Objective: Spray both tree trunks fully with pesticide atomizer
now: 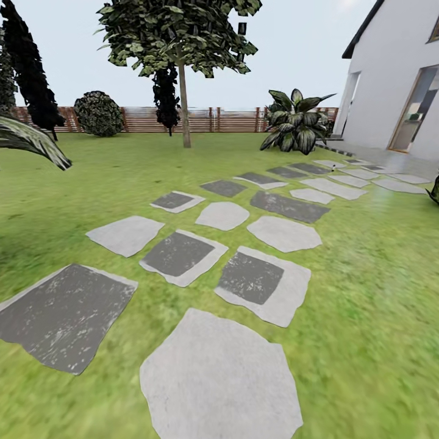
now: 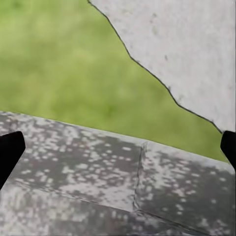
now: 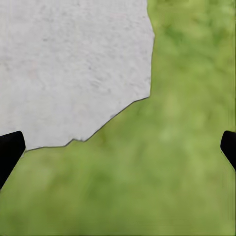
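Stone slabs (image 1: 221, 373) run toward one o'clock across the lawn (image 1: 378, 292), both the left gripper (image 2: 118, 150) and right gripper (image 3: 118, 150) spread wide, holding nothing.

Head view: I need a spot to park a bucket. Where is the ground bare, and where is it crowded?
Open grass lies left of the stepping stones, up to the fence. Crowded by the broad-leaved bush near the house.

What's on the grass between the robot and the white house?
In the head view, a path of grey stepping stones crosses the lawn toward the house, passing a leafy bush.
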